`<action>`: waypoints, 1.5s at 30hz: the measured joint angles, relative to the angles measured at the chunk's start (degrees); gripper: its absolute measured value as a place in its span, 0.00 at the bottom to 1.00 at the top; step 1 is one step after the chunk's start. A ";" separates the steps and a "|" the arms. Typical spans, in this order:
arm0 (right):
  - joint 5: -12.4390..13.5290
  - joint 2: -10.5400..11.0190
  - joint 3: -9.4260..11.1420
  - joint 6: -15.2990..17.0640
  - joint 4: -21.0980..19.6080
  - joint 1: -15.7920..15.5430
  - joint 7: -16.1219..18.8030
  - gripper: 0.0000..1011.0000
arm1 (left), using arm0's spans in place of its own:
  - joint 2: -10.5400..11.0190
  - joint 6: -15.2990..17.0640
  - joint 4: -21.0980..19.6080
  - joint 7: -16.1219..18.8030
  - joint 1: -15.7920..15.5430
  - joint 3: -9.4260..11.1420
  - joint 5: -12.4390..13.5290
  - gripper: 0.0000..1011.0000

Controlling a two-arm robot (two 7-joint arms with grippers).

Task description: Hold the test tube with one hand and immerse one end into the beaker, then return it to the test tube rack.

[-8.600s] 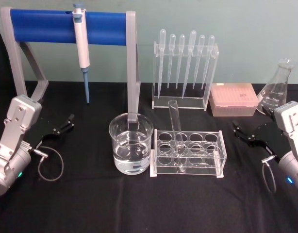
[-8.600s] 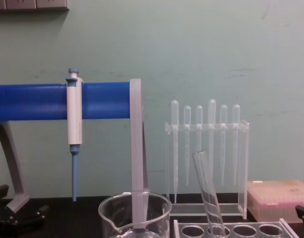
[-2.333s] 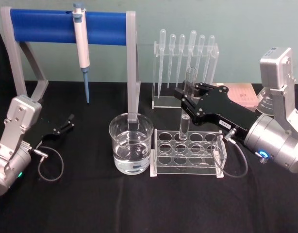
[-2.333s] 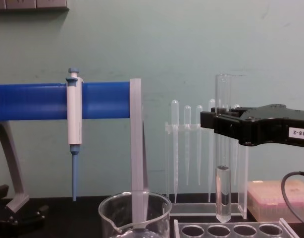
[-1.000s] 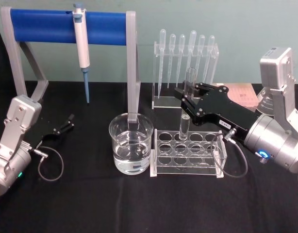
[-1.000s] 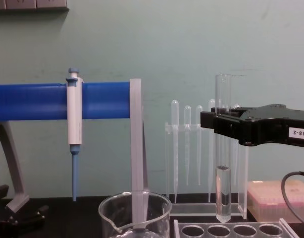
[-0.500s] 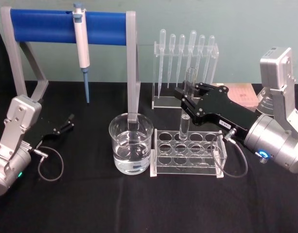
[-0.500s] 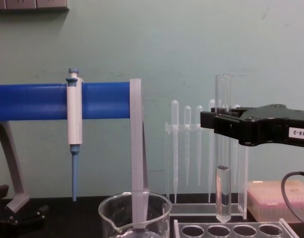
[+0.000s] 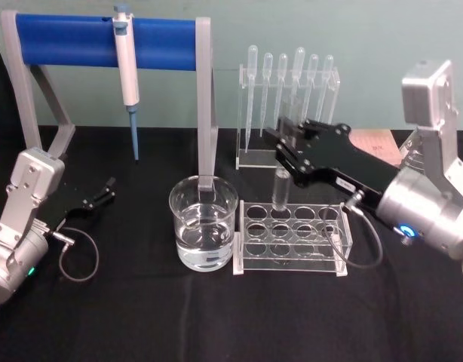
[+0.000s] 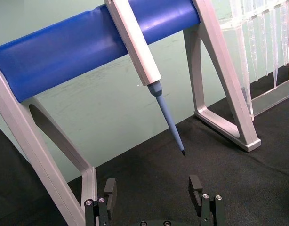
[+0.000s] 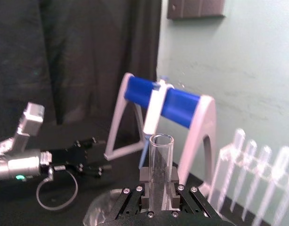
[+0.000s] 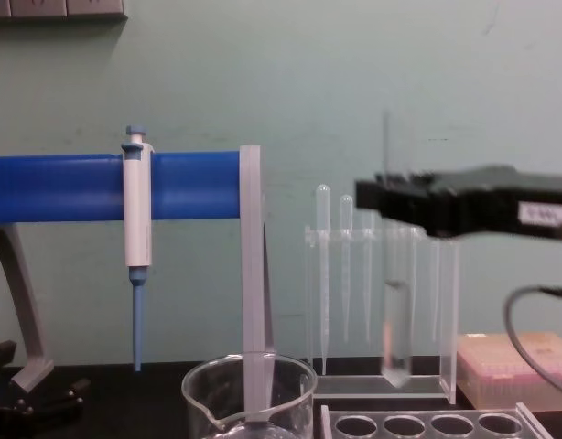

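Observation:
The test tube (image 9: 280, 189) hangs upright with my right gripper (image 9: 283, 148) shut on its upper half. Its round bottom sits a little above the clear tube rack (image 9: 292, 240), over the rack's back left corner. In the chest view the tube (image 12: 396, 331) hangs below the black gripper (image 12: 383, 198); its rim (image 11: 161, 141) rises between the jaws in the right wrist view. The beaker (image 9: 179, 219), part-filled with clear liquid, stands left of the rack and left of the tube; its rim (image 12: 249, 365) is higher than the tube's bottom. My left gripper (image 10: 153, 188) rests open at the table's left.
A blue-barred stand (image 9: 73, 40) holding a pipettor (image 9: 127, 72) rises behind the beaker, one grey leg (image 9: 206, 113) just behind it. A pipette rack (image 9: 288, 113) stands behind the tube rack. A pink tip box (image 9: 376, 144) lies behind my right arm.
My right gripper has lifted the test tube a little higher and carried it left, toward the beaker. The left arm has not moved.

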 joint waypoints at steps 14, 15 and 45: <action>-1.30 -7.19 -6.98 0.06 7.41 10.28 2.57 0.24 | 0.00 0.00 0.00 0.00 0.00 0.00 0.00 0.99; -1.31 -7.60 -7.26 -0.11 8.24 10.58 2.66 0.24 | 0.00 0.00 0.00 0.00 0.01 0.00 0.00 0.99; -3.91 -13.53 -11.37 -9.91 23.57 9.55 5.49 0.24 | 0.00 0.00 0.00 0.00 0.00 0.00 0.00 0.99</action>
